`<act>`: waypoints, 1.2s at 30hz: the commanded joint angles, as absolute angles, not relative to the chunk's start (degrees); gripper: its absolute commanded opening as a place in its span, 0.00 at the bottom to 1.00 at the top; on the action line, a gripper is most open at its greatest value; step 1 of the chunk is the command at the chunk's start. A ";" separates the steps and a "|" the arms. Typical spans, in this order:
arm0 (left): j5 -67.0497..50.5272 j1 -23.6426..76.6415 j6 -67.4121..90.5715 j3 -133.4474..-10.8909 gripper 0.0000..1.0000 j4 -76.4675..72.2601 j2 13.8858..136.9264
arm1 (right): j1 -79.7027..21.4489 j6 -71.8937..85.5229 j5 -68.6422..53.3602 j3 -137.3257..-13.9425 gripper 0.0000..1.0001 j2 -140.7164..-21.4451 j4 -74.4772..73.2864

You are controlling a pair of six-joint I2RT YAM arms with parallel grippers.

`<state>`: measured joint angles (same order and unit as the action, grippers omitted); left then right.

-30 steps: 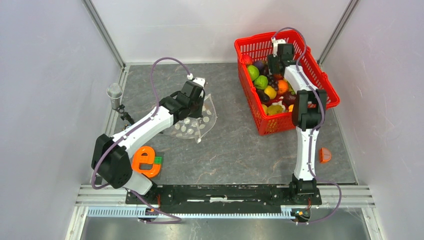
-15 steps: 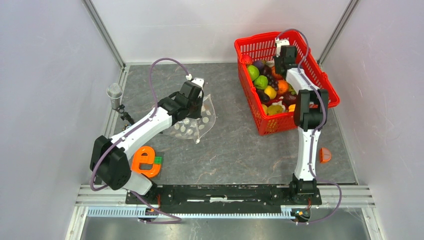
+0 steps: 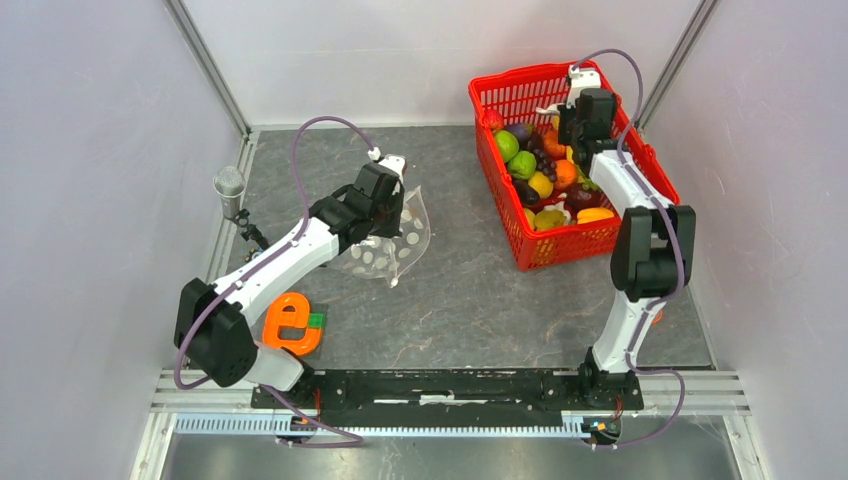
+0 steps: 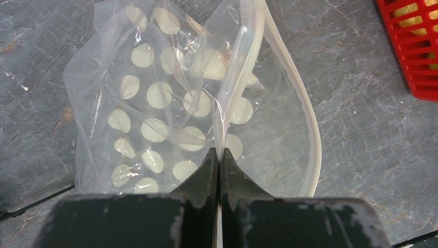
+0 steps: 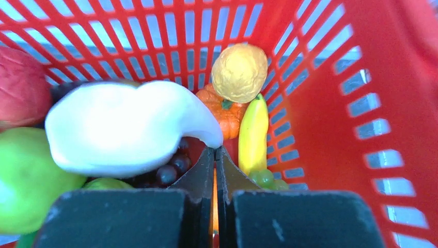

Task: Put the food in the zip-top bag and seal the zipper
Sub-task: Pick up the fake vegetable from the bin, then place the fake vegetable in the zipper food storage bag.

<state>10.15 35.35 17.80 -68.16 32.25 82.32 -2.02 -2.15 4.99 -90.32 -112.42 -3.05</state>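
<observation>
Right hand (image 5: 216, 150): your fingers have snapped together since a second ago, and the arm has risen over the basket's (image 5: 320, 103) far end, elbow out to the right. A white toy (image 5: 119, 129) lies with its tapered tip against the fingertips; whether it is nipped you cannot tell. It covers much of the food (image 5: 253, 134) below, which sits in the basket. Your left hand (image 4: 218, 152) has barely shifted, clamped on a fold of the bag (image 4: 155, 103). That bag lies on the counter (image 4: 361, 129) well apart from the basket, mouth gaping, zipper (image 4: 318, 150) unsealed. An e toy (image 3: 290, 322) lies beside the left arm.
</observation>
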 commanded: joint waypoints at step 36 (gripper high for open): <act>1.08 35.09 19.86 -68.73 0.02 28.39 77.94 | -45.64 -22.03 10.72 -60.72 0.00 -80.29 -6.00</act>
<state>2.72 35.31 17.85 -68.16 31.05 80.27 -43.72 -17.45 1.58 -58.63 -78.72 -5.74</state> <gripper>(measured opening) 0.040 0.007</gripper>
